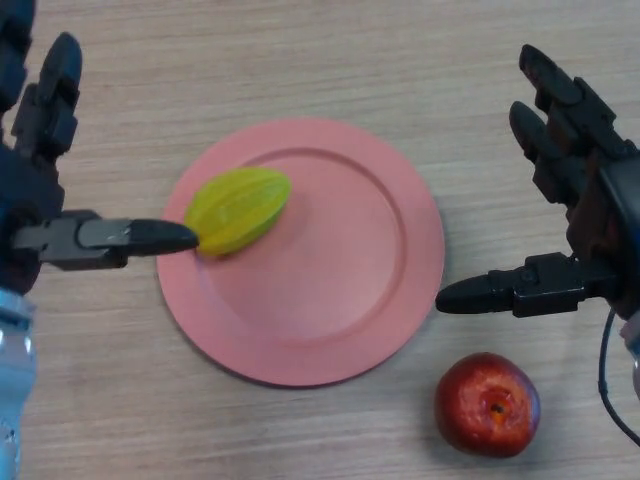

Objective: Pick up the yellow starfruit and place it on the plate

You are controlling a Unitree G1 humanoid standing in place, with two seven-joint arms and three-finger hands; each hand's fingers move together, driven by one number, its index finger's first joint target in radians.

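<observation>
The yellow starfruit (238,208) lies on the left part of the pink plate (340,290), near its rim. My left hand (45,170) is at the view's left edge, fingers straight and thumb stretched out, the thumb tip just beside the starfruit's left end. My right hand (580,190) hovers at the right of the plate, fingers straight and spread, thumb pointing at the plate's right rim. Neither hand holds anything.
A red apple (487,404) sits on the wooden table in front of the plate's right side, below my right thumb. My light-blue left wrist (12,380) shows at the lower left corner.
</observation>
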